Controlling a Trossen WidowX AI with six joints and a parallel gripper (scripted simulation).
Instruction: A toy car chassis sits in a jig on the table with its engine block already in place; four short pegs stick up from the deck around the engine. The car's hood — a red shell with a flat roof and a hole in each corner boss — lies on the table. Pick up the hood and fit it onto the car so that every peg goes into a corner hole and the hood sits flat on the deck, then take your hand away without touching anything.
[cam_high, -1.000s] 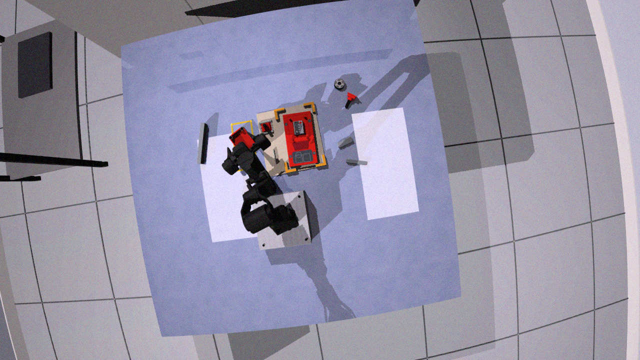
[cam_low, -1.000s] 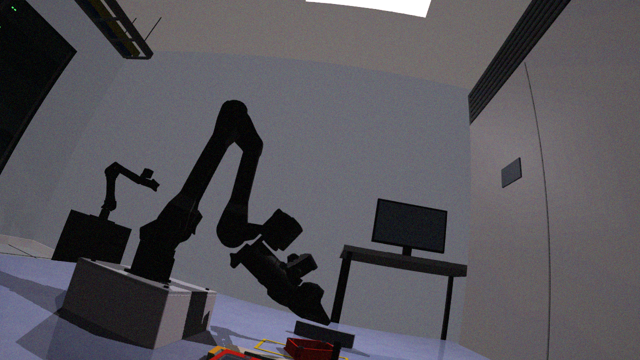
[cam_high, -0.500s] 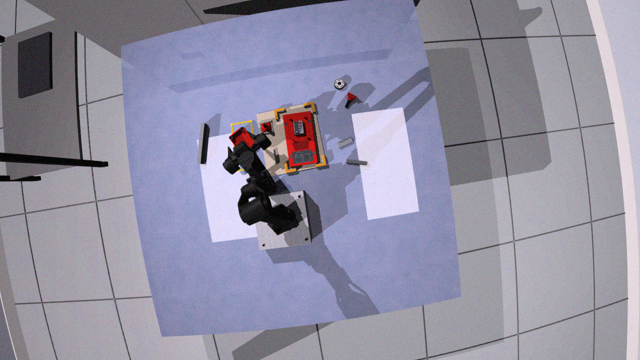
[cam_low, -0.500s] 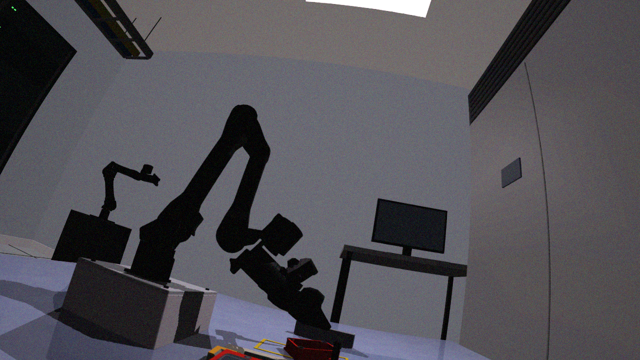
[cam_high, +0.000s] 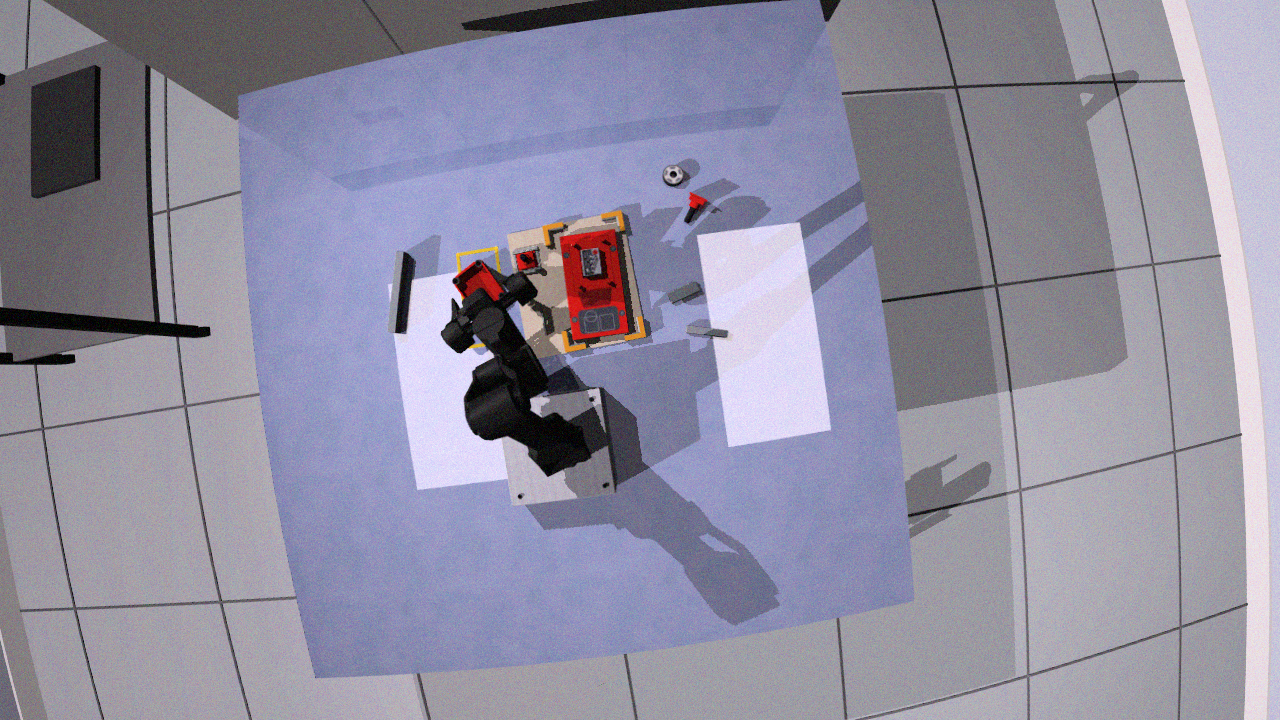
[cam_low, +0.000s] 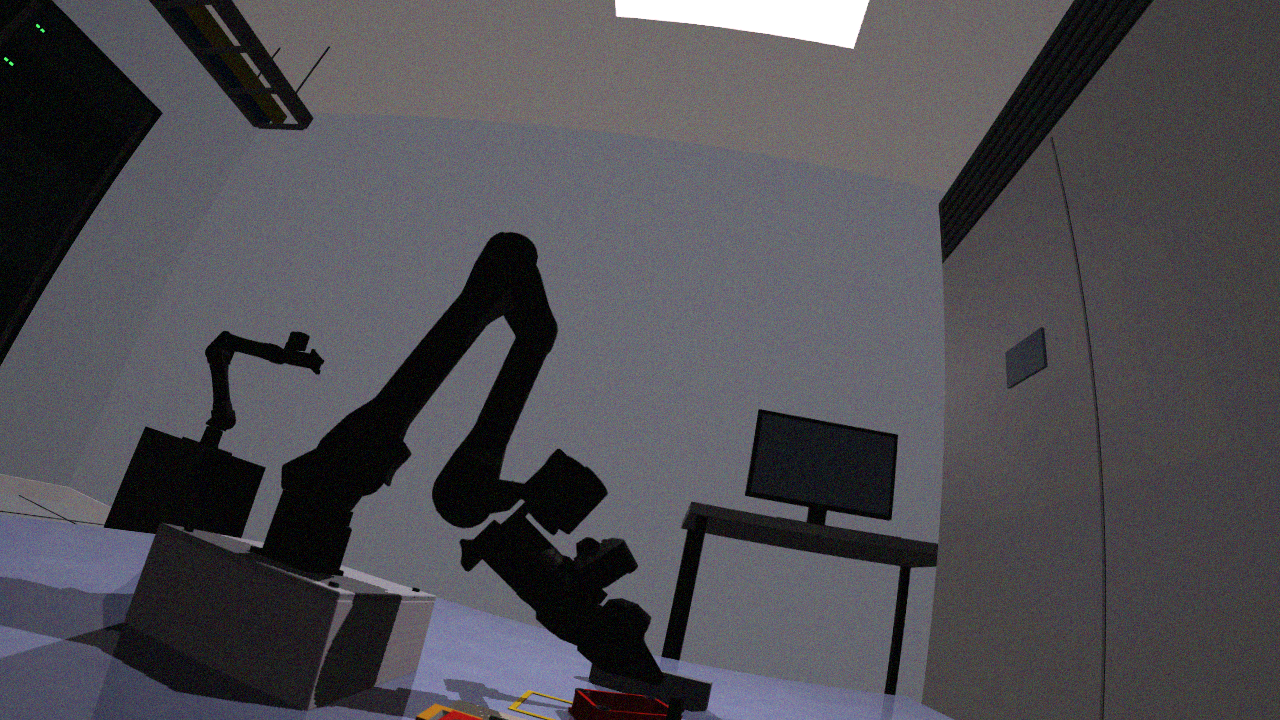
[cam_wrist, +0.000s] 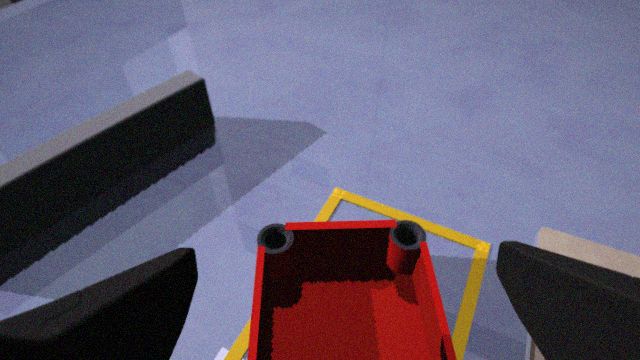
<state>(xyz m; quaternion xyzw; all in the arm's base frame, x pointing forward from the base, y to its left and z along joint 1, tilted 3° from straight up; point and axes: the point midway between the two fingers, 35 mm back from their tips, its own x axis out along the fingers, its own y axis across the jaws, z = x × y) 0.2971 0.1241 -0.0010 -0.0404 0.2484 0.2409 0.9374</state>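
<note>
The red hood (cam_high: 478, 280) (cam_low: 617, 704) (cam_wrist: 340, 320) lies open side up, its hollow inside and corner-boss holes facing upward. It sits askew over a yellow outline (cam_high: 477, 250) (cam_wrist: 472, 300). My gripper (cam_high: 479, 292) (cam_wrist: 348, 260) is open and empty, tilted above the hood. In the wrist view one finger stands on each side of the hood, with a gap on both sides. The near part of the hood is cut off there. The red chassis (cam_high: 572, 273) sits in the jig (cam_high: 529, 236), with the grey engine block (cam_high: 590, 261) on its deck and short pegs around it.
A long grey bar (cam_high: 402, 291) (cam_wrist: 100, 130) stands left of the hood. A small red part (cam_high: 527, 259) with a black peg sits on the jig board, close to the gripper. Right of the jig lie two grey blocks (cam_high: 684, 292) (cam_high: 707, 331), a wheel (cam_high: 665, 176) and a red-black piece (cam_high: 695, 203).
</note>
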